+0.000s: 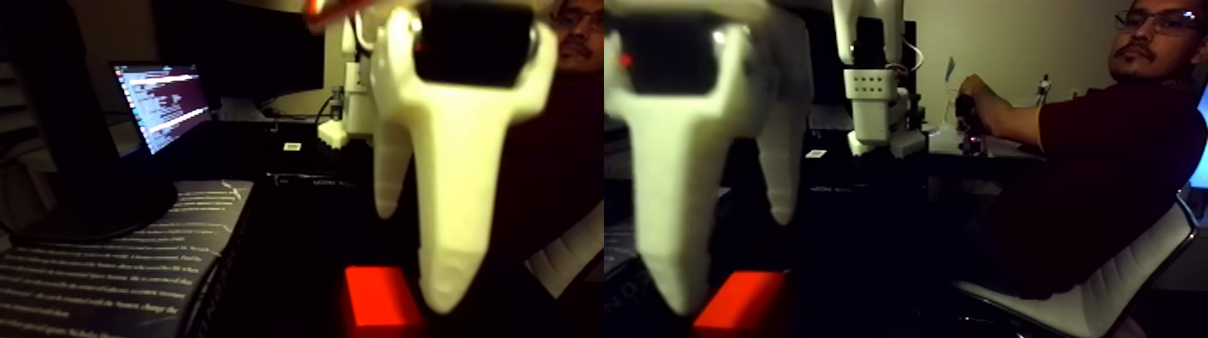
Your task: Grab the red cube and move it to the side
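The fixed view is one wide picture with two nearly equal halves. My white gripper (415, 252) hangs close to the camera and is blurred. It is open, with one long finger (445, 225) and a shorter one (388, 180) spread apart. The red cube (382, 301) rests on the dark table at the bottom edge, just below the gap and beside the long finger's tip. The right half shows the same gripper (728, 256) and cube (741, 301) from the other side. Nothing is held between the fingers.
A lit screen (162, 103) and a printed sheet (117, 261) lie at the left. A white arm base (876, 99) stands at the back. A person (1114, 153) sits at the right on a white chair (1105, 288), with a hand (975, 103) on a device.
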`<act>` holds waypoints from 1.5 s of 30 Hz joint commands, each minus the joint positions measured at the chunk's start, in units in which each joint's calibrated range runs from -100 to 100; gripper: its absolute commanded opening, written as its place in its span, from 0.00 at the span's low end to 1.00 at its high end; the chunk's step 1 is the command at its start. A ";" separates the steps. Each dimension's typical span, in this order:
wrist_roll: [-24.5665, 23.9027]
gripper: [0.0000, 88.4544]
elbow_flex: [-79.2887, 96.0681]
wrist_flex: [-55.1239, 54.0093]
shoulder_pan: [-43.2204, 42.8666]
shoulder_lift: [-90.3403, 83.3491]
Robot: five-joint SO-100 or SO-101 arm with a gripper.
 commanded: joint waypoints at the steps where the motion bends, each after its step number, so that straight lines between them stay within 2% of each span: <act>1: -0.39 0.36 -1.96 -0.08 -0.63 0.37; 45: 0.20 0.36 -13.21 -0.34 2.46 14.32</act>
